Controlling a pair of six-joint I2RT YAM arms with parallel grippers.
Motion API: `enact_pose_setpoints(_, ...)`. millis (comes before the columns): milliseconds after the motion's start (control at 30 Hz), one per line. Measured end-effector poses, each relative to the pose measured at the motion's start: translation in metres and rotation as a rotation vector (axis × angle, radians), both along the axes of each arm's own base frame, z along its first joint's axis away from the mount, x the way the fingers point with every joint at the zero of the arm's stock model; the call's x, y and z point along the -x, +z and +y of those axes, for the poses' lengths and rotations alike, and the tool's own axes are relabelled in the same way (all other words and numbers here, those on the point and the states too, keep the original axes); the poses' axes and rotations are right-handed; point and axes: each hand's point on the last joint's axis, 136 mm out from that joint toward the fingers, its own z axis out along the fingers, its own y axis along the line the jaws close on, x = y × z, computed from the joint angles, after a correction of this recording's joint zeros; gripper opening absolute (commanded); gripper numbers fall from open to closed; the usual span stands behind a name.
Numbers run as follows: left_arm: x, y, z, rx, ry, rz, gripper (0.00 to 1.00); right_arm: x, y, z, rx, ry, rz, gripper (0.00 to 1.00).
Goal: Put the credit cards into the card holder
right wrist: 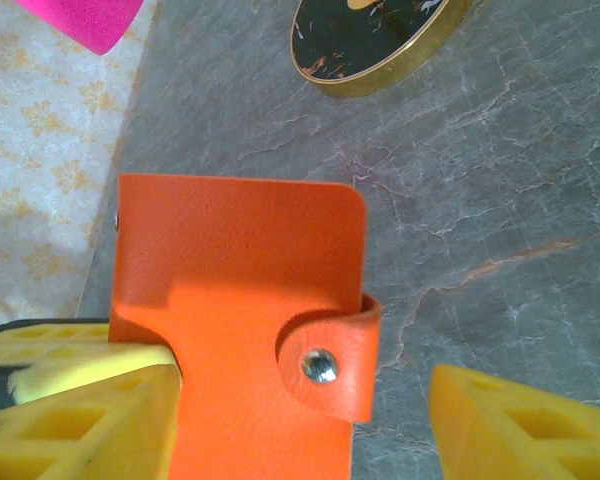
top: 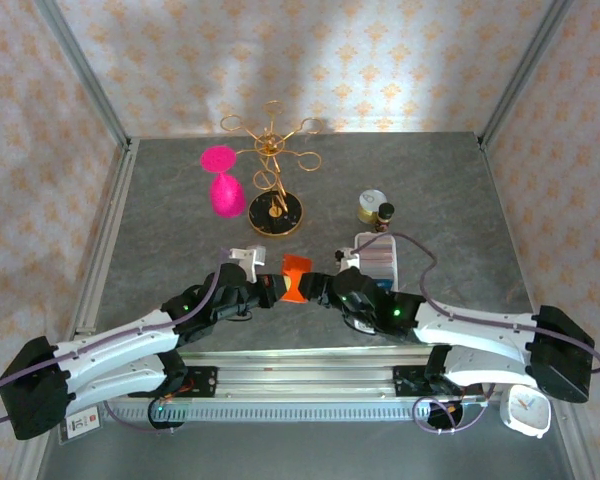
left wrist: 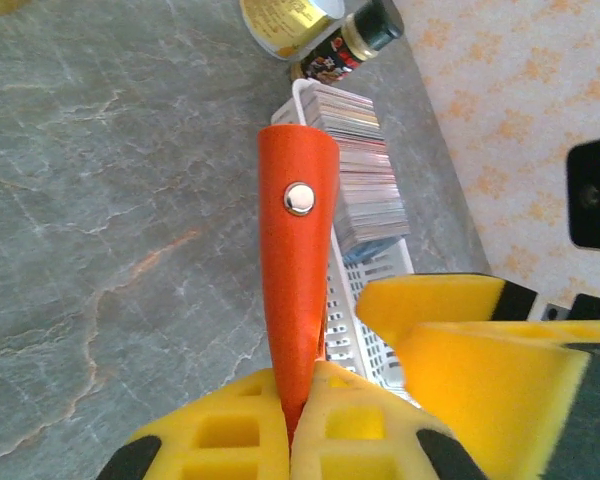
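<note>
Top view: grey marble desk [top: 160, 200], patterned walls; orange card holder [top: 296, 278] is held between 2 arms.

Left wrist view: left end effector [left wrist: 298, 390] is clamped on the holder's edge, with the credit cards [left wrist: 365, 170] stacked in a white tray [left wrist: 375, 330] behind.

Right wrist view: right end effector [right wrist: 300, 400] has its jaws apart, astride the holder (strap snapped shut). The holder is probably light, pliable and smooth, so grip its flat faces.

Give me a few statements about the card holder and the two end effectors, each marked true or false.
1. The left end effector pinches the card holder. True.
2. The card holder's snap strap is undone. False: the strap is snapped shut.
3. The right end effector is closed tight. False: its jaws stand open, with a gap on one side of the holder.
4. The credit cards sit stacked in the white tray. True.
</note>
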Motion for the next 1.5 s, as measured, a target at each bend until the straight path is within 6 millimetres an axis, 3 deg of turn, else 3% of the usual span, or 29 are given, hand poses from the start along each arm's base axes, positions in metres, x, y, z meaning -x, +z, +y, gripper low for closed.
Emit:
enact_pose_setpoints(233,0.000,0.005,0.001,0.009,0.003,-0.015,0.00,-0.010,-0.014,0.007,0.083,-0.028,0.024,0.66)
enact_pose_setpoints(533,0.000,0.006,0.017,-0.022,0.061,-0.023,0.00,-0.016,-0.033,0.009,0.173,-0.082,0.055,0.61)
enact_pose_setpoints(600,-0.001,0.008,0.020,-0.023,0.074,-0.032,0.00,-0.018,-0.038,0.004,0.199,-0.112,0.061,0.59)
enact_pose_setpoints(733,-0.003,0.020,0.024,0.003,0.099,-0.068,0.00,-0.020,-0.065,-0.025,0.340,-0.190,0.096,0.57)
enact_pose_setpoints(833,-0.005,0.024,0.027,0.003,0.114,-0.086,0.00,-0.019,-0.070,-0.038,0.386,-0.220,0.103,0.57)
enact_pose_setpoints(967,-0.006,0.025,0.030,-0.005,0.124,-0.095,0.00,-0.019,-0.057,-0.039,0.346,-0.211,0.079,0.57)
enact_pose_setpoints(1167,-0.005,0.030,0.031,0.007,0.127,-0.106,0.00,-0.011,-0.003,-0.032,0.095,-0.123,-0.036,0.58)
enact_pose_setpoints(1300,-0.004,0.032,0.029,0.024,0.114,-0.111,0.00,-0.005,0.021,-0.022,-0.022,-0.064,-0.084,0.56)
enact_pose_setpoints(1500,-0.002,0.032,0.023,0.042,0.084,-0.109,0.00,-0.004,0.022,-0.003,-0.025,0.005,-0.087,0.51)
